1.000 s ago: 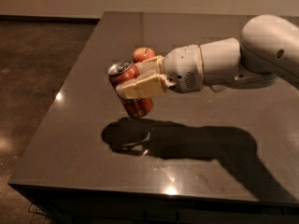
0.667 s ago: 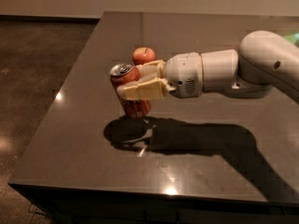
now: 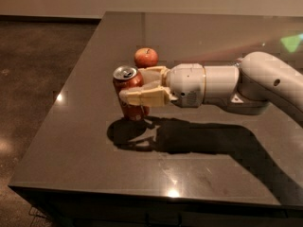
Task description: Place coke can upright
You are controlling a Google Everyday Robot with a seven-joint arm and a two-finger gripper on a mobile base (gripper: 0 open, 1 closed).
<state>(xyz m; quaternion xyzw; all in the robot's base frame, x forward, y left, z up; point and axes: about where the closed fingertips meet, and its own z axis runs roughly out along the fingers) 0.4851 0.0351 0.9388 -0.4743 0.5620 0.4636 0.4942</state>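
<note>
Your gripper (image 3: pixel 137 86) closed around coke can (image 3: pixel 122 83) mid-body. Can near upright, slight lean, base at or just above tabletop (image 3: pixel 94 164); contact unclear. Risk: release while leaning, can topples. Apple (image 3: pixel 146 57) just behind; opening fingers may nudge it.

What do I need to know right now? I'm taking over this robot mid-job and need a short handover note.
Gripper: shut on the coke can, gripping it from the side, low over the table.
Coke can: nearly upright, opening on top. Its base is at or just above the tabletop; I cannot tell whether it touches. An apple sits just behind it.
Done: the can is in the grip and turned top-up.
Left: set the base flat on the table, open the gripper, then back the arm away without knocking the can or the apple.
</note>
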